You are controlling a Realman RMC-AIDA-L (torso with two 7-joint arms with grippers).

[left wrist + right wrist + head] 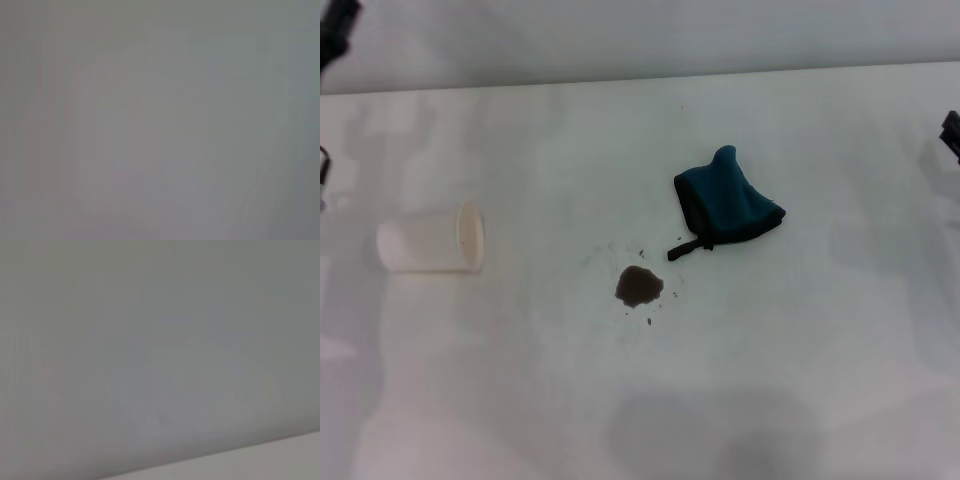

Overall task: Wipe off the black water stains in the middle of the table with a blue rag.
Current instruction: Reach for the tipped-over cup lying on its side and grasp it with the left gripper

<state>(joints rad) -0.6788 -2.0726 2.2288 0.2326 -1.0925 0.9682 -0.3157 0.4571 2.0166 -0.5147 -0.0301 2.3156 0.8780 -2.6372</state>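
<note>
A crumpled dark teal-blue cloth rag (728, 207) lies right of centre on the white table (820, 350); a small brown-black stain blotch (639, 287) sits near its lower left.

Head view: bright, even overhead light; the white counter (800, 380) is nearly washed out, with faint soft shadows (a broad grey patch at the near edge). Slight overall softness. Left wrist view: featureless grey blur; right wrist view: grey blur with a paler strip at the bottom right.

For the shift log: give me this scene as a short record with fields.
stain: dark blotch with specks, mid table, unwiped
rag: blue rag bunched, beyond and right of the stain, not touching it
cup: white cup on its side, left of the stain
table: white
left tool: at the far left edge, away from the rag
right tool: at the right edge, away from the rag
</note>
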